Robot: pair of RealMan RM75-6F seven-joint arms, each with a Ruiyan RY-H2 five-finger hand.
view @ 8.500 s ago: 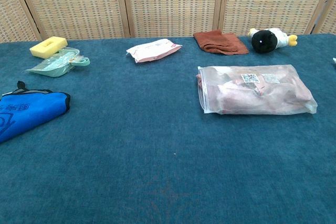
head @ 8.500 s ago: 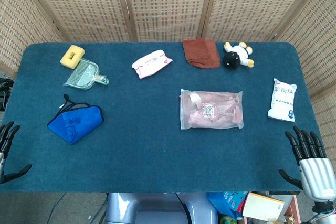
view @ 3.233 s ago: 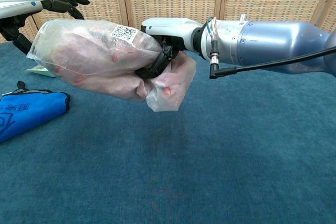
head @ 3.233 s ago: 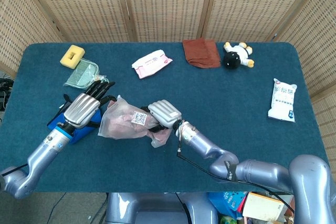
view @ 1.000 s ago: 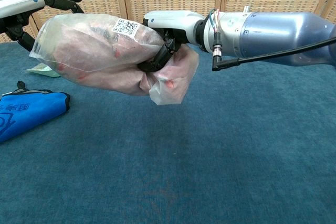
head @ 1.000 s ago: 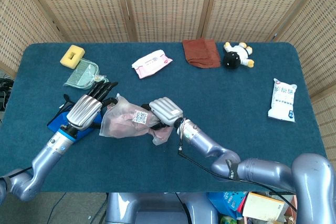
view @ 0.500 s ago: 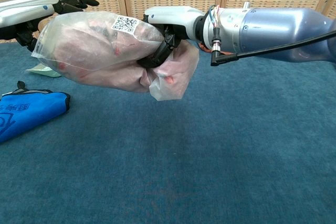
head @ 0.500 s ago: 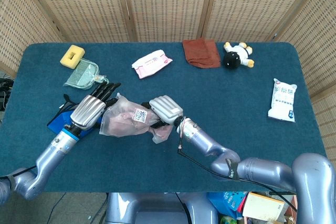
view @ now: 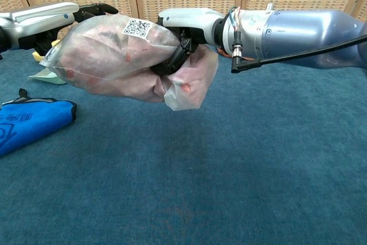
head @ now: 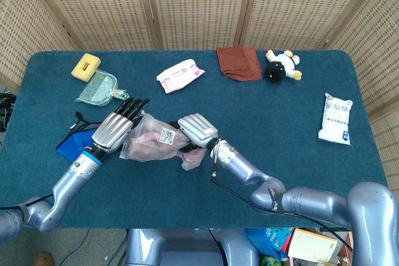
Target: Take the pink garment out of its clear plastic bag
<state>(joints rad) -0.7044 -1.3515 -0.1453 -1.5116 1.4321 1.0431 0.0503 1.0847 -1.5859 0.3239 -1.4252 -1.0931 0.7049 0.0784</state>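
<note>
Pink garment (view: 109, 61), crumpled inside clear plastic bag (view: 183, 93); right hand (head: 198, 130) fingers clamp it, left hand (head: 115, 130) fingers apart.

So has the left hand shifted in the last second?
Yes. In the head view the left hand has slid right, over the blue pouch, closing on the bagged pink garment.
</note>
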